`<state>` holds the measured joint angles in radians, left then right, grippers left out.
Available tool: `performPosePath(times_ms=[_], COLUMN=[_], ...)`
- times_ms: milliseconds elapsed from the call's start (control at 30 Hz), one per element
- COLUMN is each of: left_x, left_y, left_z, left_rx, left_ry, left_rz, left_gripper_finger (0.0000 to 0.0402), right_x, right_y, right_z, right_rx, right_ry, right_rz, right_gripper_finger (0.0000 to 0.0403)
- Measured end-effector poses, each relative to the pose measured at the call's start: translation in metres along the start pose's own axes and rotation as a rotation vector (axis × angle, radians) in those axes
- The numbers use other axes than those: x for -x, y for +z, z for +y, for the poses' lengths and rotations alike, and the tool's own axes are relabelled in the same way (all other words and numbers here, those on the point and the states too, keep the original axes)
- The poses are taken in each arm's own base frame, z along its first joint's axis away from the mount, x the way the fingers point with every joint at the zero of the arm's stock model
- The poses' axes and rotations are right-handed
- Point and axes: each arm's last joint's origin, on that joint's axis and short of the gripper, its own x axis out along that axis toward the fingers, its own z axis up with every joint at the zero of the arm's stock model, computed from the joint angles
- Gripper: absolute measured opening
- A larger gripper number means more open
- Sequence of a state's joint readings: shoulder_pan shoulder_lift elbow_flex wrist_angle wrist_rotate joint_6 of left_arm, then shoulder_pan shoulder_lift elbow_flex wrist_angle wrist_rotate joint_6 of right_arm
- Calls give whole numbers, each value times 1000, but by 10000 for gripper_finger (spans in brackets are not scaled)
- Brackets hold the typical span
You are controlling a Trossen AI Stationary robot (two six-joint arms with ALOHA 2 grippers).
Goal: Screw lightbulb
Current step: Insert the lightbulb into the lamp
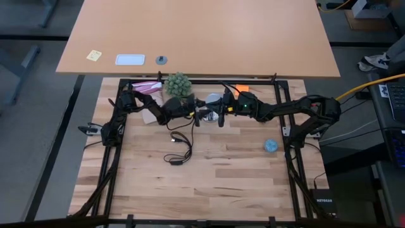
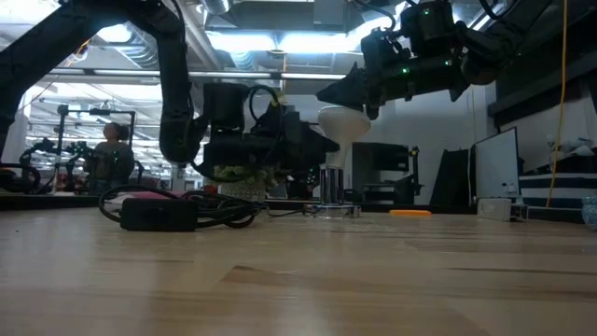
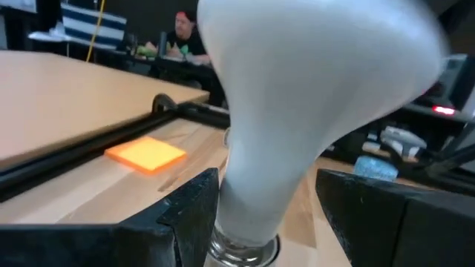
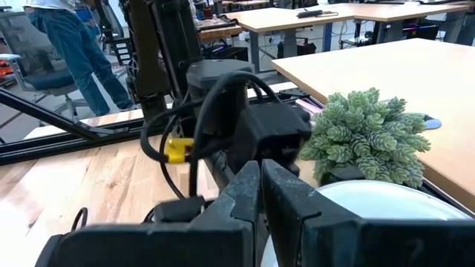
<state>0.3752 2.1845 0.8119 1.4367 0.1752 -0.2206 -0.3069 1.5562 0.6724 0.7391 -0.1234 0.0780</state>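
Observation:
The white lightbulb (image 2: 342, 124) stands upright, dome up, its screw base in a silvery socket (image 2: 332, 189) on the table near the far edge. My left gripper (image 3: 267, 204) comes in level from the table's left and is open, with a finger on each side of the bulb's neck. My right gripper (image 2: 326, 93) reaches in from the right, shut, and lies over the dome (image 4: 386, 200). My left gripper has one finger (image 3: 194, 211) close against the bulb's neck (image 3: 249, 196), just above the screw base; I cannot tell whether it touches. The other finger (image 3: 364, 215) stands apart from the neck. My right gripper's shut fingers (image 4: 256, 196) lie level over the dome's top (image 2: 343, 112); whether they touch it I cannot tell.
A green plant (image 1: 178, 84) stands just left of the bulb, and an orange note (image 3: 145, 154) lies by the far frame rail. A black cord with its adapter (image 1: 179, 152) lies mid-table, and a light-blue object (image 1: 271, 145) lies at the right. People sit in the room behind.

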Motion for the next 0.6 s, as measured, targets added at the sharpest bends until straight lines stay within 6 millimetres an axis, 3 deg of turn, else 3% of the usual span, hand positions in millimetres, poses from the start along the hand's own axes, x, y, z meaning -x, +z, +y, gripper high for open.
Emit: performPosePath(times_ms=[300,600], left_x=[-27,-27], left_y=[8,9], left_z=[1,1], left_rx=[-52,-60], left_ry=[-37,-41], left_rz=[57,52], left_gripper_finger=[217,209], right_x=[0,0], right_y=[-1,-1], right_z=[0,0], right_rx=[-1,-1], right_ry=[0,0], right_rz=[6,8], right_gripper_finger=[23,23])
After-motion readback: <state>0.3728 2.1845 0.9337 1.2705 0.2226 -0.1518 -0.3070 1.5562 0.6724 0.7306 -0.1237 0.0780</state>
